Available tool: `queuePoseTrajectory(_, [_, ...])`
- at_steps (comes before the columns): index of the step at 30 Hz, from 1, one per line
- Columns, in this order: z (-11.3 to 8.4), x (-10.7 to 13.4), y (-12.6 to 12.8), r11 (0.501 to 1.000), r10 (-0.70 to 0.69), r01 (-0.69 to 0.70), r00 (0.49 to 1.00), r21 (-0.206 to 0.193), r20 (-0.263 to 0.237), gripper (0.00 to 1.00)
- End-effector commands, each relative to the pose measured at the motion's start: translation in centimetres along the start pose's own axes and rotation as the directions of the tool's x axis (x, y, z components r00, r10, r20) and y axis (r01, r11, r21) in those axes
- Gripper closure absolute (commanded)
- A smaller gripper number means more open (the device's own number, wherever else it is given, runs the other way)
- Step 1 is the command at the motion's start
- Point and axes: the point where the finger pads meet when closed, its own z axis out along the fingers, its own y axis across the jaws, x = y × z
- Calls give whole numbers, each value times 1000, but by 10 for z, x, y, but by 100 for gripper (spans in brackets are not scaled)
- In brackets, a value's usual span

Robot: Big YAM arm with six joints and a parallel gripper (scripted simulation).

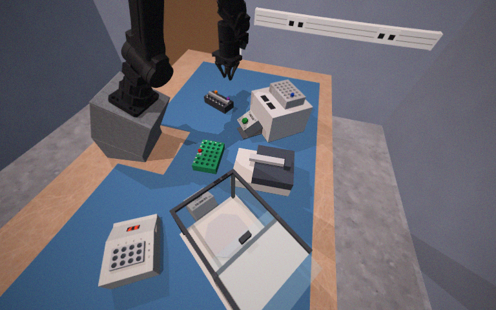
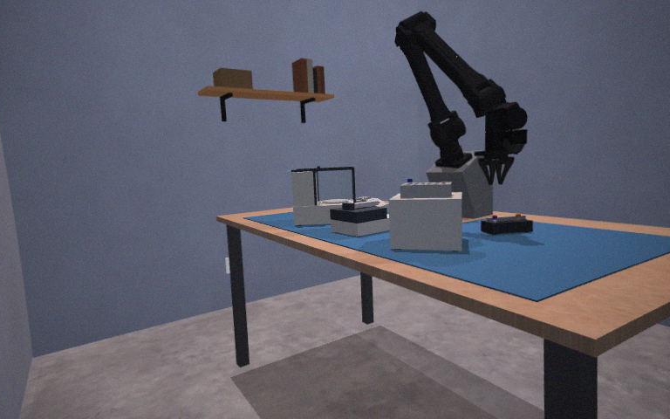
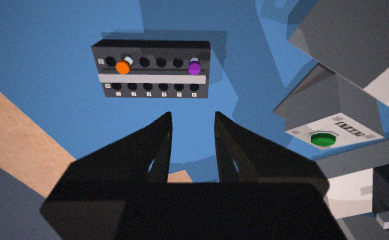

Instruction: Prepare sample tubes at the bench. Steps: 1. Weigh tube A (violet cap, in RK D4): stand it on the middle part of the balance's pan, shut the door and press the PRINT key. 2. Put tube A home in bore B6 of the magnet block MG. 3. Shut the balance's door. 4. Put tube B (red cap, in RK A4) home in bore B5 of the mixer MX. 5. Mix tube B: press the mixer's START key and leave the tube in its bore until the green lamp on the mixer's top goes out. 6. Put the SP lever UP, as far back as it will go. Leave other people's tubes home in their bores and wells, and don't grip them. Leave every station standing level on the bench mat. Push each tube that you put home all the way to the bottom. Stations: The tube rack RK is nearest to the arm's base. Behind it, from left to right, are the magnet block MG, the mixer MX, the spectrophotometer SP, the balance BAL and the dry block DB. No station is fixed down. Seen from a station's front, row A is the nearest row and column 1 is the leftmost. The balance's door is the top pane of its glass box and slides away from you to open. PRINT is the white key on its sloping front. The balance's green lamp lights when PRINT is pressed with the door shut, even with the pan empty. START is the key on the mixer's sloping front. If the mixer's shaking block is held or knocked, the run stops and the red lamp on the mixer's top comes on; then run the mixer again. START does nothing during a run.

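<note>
My gripper [image 1: 228, 78] [image 2: 495, 182] [image 3: 193, 119] is open and empty, high above the mat near the magnet block [image 1: 218, 102] [image 2: 507, 226] [image 3: 156, 94]. The violet-capped tube [image 1: 228, 98] [image 2: 494, 216] [image 3: 194, 68] stands in the block's back row, in the rightmost bore. The red-capped tube [image 1: 199, 150] stands in the green rack [image 1: 205, 168]. The mixer [image 1: 285, 123] [image 2: 426, 223] shows its green START key [image 1: 245, 120] [image 3: 323, 139]. The balance's door [image 1: 266, 265] is slid back, its box open in front. The spectrophotometer's light lever [image 1: 267, 159] lies along its dark top.
An orange-capped tube [image 1: 216, 92] [image 2: 517, 215] [image 3: 123, 67] stands in the magnet block's back row. A blue-capped tube [image 1: 292, 94] [image 2: 409, 180] stands in the mixer's shaking block. The dry block [image 1: 150, 268] has a lit red display. The mixer rises tall beside the magnet block.
</note>
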Motion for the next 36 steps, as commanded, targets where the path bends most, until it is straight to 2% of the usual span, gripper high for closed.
queuePoseTrajectory(1, [-23, -23, -1, 1000, 25, -25, 999, -1, 47, 70])
queuePoseTrajectory(5, [-26, -24, -1, 1000, 25, -25, 999, -1, 47, 70])
queuePoseTrajectory(6, [-22, -21, 2, 1000, 17, -17, 999, -1, 29, 70])
queuePoseTrajectory(8, [-32, -24, -1, 1000, 26, -26, 999, -2, 48, 70])
queuePoseTrajectory(20, [-53, -24, -1, 1000, 27, -27, 998, -3, 50, 70])
queuePoseTrajectory(22, [-53, -24, -1, 1000, 27, -27, 998, -3, 50, 70])
queuePoseTrajectory(23, [-47, -21, 2, 1000, 16, -16, 1000, -2, 26, 70])
queuePoseTrajectory(25, [-58, -24, -1, 1000, 27, -27, 998, -4, 50, 70])
queuePoseTrajectory(36, [-78, -24, -1, 1000, 28, -28, 998, -5, 51, 70])
